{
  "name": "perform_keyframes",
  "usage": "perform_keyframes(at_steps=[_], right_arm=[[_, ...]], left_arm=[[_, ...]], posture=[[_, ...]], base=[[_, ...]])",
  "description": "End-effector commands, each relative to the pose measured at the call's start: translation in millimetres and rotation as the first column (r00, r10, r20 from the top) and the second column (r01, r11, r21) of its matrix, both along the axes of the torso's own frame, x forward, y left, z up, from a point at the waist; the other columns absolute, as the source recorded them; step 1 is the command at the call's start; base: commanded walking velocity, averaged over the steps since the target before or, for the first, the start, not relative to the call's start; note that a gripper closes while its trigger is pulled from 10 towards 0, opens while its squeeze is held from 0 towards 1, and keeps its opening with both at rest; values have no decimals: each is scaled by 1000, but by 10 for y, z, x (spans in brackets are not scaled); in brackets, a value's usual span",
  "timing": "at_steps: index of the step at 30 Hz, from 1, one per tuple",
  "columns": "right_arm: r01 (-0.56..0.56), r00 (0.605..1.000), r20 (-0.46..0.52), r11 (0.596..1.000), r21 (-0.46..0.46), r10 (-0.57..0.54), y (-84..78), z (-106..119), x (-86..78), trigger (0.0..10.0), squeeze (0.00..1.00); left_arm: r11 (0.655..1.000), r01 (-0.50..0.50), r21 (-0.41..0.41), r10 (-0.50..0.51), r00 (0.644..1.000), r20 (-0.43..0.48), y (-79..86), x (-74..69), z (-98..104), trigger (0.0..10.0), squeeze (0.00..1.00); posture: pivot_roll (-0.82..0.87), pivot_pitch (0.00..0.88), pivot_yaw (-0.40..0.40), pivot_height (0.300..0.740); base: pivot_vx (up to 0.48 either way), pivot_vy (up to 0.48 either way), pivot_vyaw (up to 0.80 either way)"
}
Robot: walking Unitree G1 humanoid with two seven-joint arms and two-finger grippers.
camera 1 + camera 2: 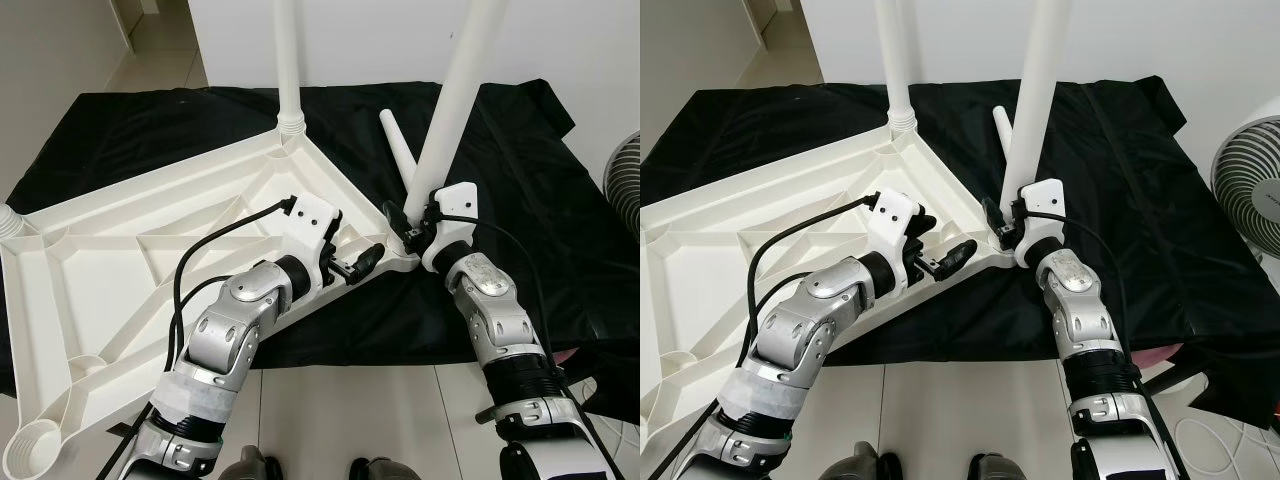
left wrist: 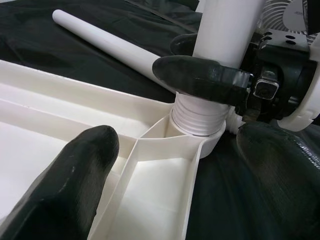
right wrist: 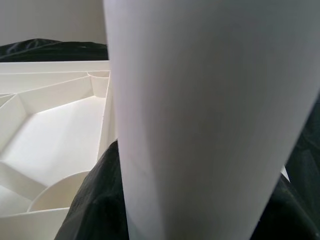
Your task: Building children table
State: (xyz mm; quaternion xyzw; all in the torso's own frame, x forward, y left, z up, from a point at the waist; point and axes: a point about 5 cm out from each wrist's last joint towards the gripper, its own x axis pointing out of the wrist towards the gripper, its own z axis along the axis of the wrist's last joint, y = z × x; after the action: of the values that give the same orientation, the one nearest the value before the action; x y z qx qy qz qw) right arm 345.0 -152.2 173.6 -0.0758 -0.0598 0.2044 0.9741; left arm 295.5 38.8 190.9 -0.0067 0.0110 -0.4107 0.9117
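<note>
A white plastic tabletop (image 1: 120, 250) lies upside down on a black cloth (image 1: 530, 170). One white leg (image 1: 288, 60) stands upright in its far corner. A second leg (image 1: 458, 95) stands in the near right corner socket (image 2: 197, 117), and my right gripper (image 1: 420, 225) is shut on its base, one finger (image 2: 200, 77) wrapped round it. My left gripper (image 1: 358, 262) is open just left of that corner, its fingers (image 2: 65, 190) spread either side of the tabletop's rim without touching it. A third leg (image 1: 397, 145) lies loose on the cloth behind the corner.
An empty leg socket sits at the tabletop's near left corner (image 1: 30, 450) and a fourth leg stands in the left corner (image 1: 5, 222). A white fan (image 1: 1252, 165) stands at the right, beside the cloth. Pale floor tiles (image 1: 350, 400) lie between the cloth and my feet.
</note>
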Motion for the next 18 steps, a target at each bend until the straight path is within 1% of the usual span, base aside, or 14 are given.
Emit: perform_keyframes(at_steps=[1,8,10,11,12,13,15,16,18], right_arm=[[-16,992,-123,996,-88,5,15,-274,-28,10000,0],[6,989,-147,997,-72,-17,26,-306,-16,10000,0],[58,987,-151,998,-37,-63,41,-298,-10,10000,0],[58,987,-151,998,-37,-63,41,-298,-10,10000,0],[92,984,-150,996,-8,-92,66,-285,-7,10000,0],[92,984,-150,996,-8,-92,66,-285,-7,10000,0],[191,972,-152,980,64,-179,138,-246,14,10000,0],[191,972,-152,980,64,-179,138,-246,14,10000,0],[264,958,-146,959,108,-247,198,-203,35,10000,0]], left_arm=[[996,-84,-4,84,996,4,37,31,5,10000,0],[997,-83,-4,83,997,5,32,31,8,10000,0],[997,-82,-2,82,997,5,34,26,4,10000,0],[997,-82,-2,82,997,5,34,26,4,10000,0],[997,-82,-1,82,997,6,34,25,4,10000,0],[997,-82,-1,82,997,6,34,25,4,10000,0],[997,-82,-2,82,997,5,34,24,5,10000,0],[997,-82,-2,82,997,5,34,24,5,10000,0],[997,-81,-4,81,997,5,28,25,6,10000,0]], posture=[[-96,79,38,740],[-95,77,38,740],[-96,75,38,740],[-96,75,38,740],[-96,75,38,740],[-96,75,38,740],[-98,75,38,740],[-98,75,38,740],[-98,75,38,740]], base=[[0,0,0],[0,0,0],[0,0,0],[0,0,0],[0,0,0],[0,0,0],[0,0,0],[0,0,0],[0,0,0]])
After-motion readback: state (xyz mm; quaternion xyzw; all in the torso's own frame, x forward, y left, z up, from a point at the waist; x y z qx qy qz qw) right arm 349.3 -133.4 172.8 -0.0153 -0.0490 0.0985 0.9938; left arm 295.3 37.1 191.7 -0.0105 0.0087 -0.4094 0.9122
